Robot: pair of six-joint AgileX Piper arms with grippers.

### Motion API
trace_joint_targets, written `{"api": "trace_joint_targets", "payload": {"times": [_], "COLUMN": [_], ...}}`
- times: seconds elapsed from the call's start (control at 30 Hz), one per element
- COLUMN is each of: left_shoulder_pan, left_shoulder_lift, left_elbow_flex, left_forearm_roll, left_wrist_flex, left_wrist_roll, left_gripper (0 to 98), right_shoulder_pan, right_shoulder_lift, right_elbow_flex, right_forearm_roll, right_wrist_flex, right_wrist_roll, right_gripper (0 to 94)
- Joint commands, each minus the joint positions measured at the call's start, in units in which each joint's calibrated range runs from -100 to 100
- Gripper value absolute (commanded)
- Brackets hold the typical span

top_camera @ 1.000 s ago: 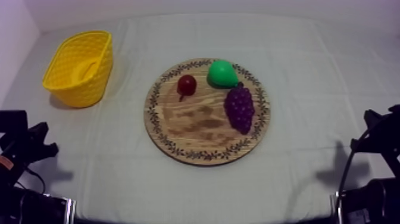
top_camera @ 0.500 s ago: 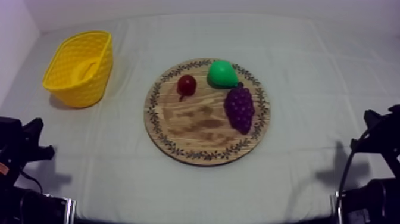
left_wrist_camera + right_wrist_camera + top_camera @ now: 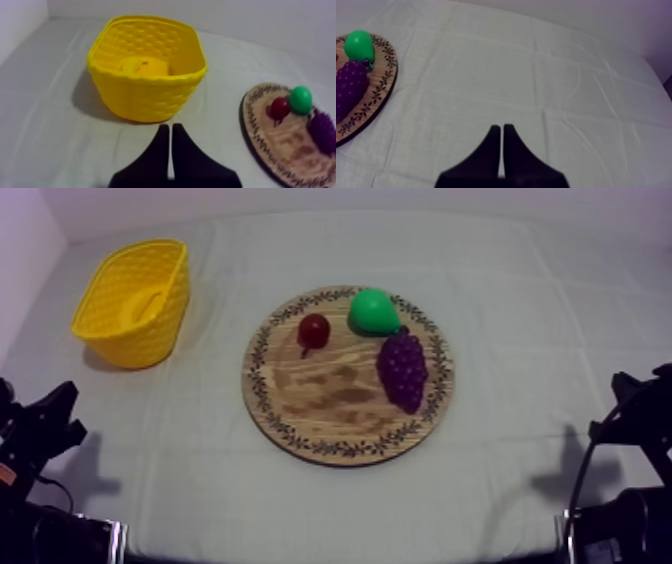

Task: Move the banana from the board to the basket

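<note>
Yellow on yellow: I'm seeing the banana (image 3: 144, 66) lying inside the yellow basket (image 3: 150, 95), which is sitting on the tabletop (image 3: 520, 278) well apart from the wooden board (image 3: 330, 403). My left claw (image 3: 170, 131) is hanging near the basket with its fingers pressed together on nothing, and my right claw (image 3: 502, 129) is doing likewise over bare tabletop. The pear (image 3: 372, 310), grapes (image 3: 402, 368) and small red fruit (image 3: 314, 330) are resting on the board.

— How is the light on the cloth (image 3: 330, 498)?
— Soft and even, from overhead. It reads pale grey, turning violet toward the wall (image 3: 25, 258).
— Any shadows?
— Faint ones: a grey patch beside the yellow basket (image 3: 130, 303), and dim smudges next to my left arm (image 3: 40, 438) and right arm (image 3: 635, 423).
</note>
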Motion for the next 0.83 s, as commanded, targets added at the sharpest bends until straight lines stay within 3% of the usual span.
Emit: {"api": "trace_joint_targets", "payload": {"times": [0.0,0.8], "left_shoulder_pan": [0.02,0.05], "left_shoulder_lift": [0.01,0.0], "left_elbow_flex": [0.02,0.09], "left_forearm_roll": [-0.03,-0.03], "left_wrist_flex": [-0.17,-0.41], "left_wrist_roll": [2.92,2.53], "left_gripper": [0.1,0.1], "right_shoulder_pan": [-0.01,-0.01], "right_shoulder_lift": [-0.02,-0.02], "right_elbow_flex": [0.02,0.02], "right_forearm_roll": [0.01,0.01], "right_wrist_flex": [-0.04,-0.04], "right_wrist_roll": [0.02,0.02], "right_gripper": [0.3,0.3]}}
